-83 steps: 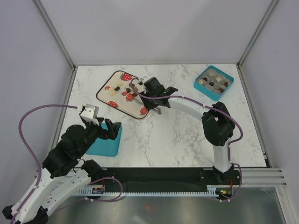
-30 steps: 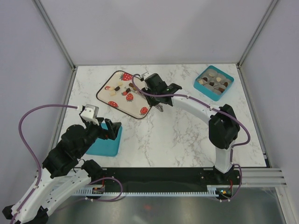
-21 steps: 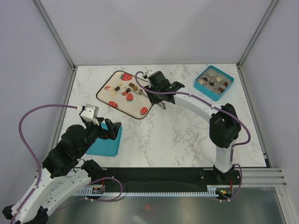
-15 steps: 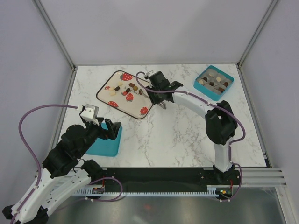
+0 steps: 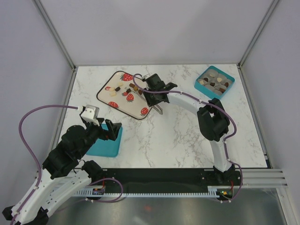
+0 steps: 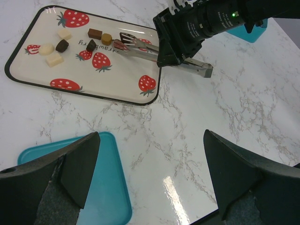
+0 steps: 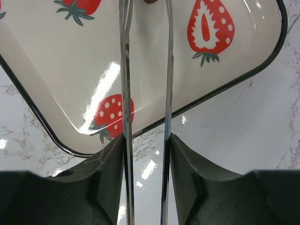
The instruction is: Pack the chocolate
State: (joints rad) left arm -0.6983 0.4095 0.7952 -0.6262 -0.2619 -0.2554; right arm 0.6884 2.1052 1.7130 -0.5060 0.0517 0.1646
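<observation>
Your tabletop (image 5: 178, 136) carries the strawberry tray (image 5: 133, 108), a teal lid (image 5: 105, 146) and, far right, a teal box (image 5: 207, 93). Your left pincer (image 6: 151, 154) gapes wide above the lid. Your right pincer (image 7: 146, 140) clamps tongs (image 6: 140, 49), arms parted over the tray. Chocolate (image 5: 213, 80) sits in the box; more lies on the tray just past the tongs' tips. It is plain in the left wrist view and barely a sliver in the right.

Table (image 5: 178, 136): white marble, grey veins.
Tray (image 5: 130, 108): cream, black rim, strawberry prints; far left of centre, set askew.
Tongs (image 7: 124, 93): metal, arms apart, tips over the tray, back end out past its right edge.
Box (image 5: 206, 93): teal, far right corner.
Lid (image 5: 105, 147): teal, flat, near left, well apart from the tray.
</observation>
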